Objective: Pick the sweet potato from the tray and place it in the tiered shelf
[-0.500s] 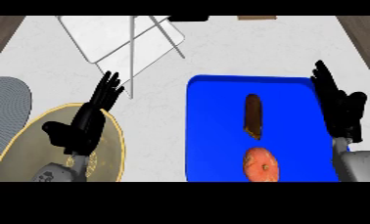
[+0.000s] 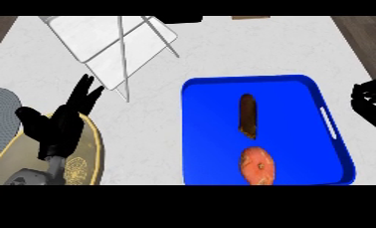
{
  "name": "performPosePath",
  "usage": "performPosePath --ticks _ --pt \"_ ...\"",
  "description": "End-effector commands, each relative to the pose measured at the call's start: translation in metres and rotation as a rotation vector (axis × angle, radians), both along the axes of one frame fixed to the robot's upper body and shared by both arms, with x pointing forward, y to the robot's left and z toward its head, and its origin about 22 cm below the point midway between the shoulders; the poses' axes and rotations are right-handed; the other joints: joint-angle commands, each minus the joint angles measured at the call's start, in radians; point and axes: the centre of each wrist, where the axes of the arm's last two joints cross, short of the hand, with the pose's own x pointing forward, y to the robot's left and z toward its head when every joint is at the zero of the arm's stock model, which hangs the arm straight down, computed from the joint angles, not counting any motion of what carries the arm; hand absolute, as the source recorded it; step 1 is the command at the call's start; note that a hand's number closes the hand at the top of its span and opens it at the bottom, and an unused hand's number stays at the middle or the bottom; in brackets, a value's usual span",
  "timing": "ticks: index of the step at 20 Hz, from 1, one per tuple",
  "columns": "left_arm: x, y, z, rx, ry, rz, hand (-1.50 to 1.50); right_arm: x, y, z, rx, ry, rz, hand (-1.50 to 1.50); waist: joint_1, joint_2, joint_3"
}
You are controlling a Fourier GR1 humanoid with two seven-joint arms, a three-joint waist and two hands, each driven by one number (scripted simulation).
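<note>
Right robot hand beside blue tray

The pale speckled counter carries a blue tray at near right, a white wire tiered shelf at far left, a yellowish round plate at near left, and a grey disc cut off by the left edge just beside the plate, with bare counter between tray and plate
</note>
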Motion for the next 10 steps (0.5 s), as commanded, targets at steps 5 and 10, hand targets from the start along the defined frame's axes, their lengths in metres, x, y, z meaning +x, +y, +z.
performPosePath --ticks 5,10 --pt "-0.019 0.025 -0.044 -0.005 0.285 0.097 0.0 -0.04 0.036 0.024 -0.05 0.053 0.011 -1.5 0.007 0.012 -0.014" --pt "-0.011 0.034 -0.035 -0.001 0.286 0.072 0.0 -0.063 0.07 0.05 -0.024 0.185 0.151 -1.5 0.02 0.015 -0.014"
